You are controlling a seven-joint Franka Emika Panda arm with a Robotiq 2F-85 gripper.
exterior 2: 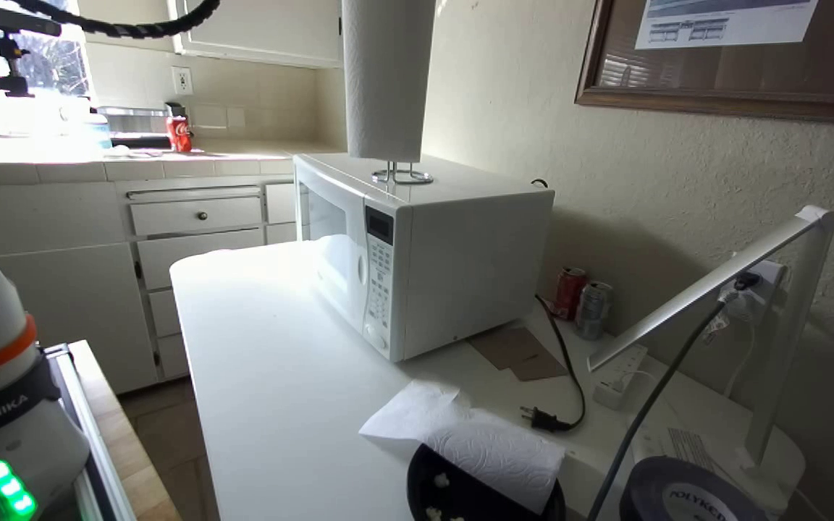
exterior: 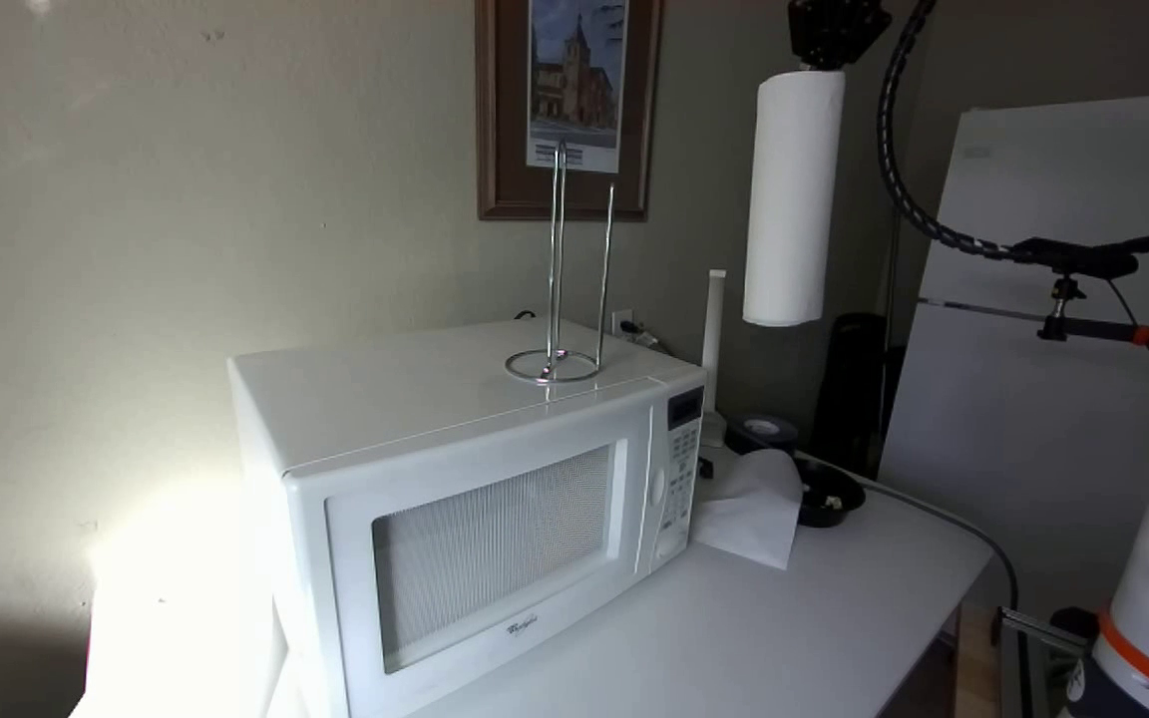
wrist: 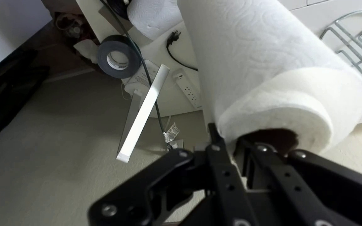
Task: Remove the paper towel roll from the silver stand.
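Note:
The paper towel roll, a tall white cylinder, hangs in the air, nearly upright, in an exterior view. It also shows in an exterior view with its top cut off, and in the wrist view. My gripper is at the roll's top end. In the wrist view my gripper is shut on the roll's wall, one finger outside and one in the core hole. The silver stand stands bare and upright on the microwave, apart from the roll. Its ring base shows below the roll.
The white microwave stands on a white table. A white lamp, crumpled paper, a black bowl, a tape roll and cans lie beyond it. A framed picture hangs behind.

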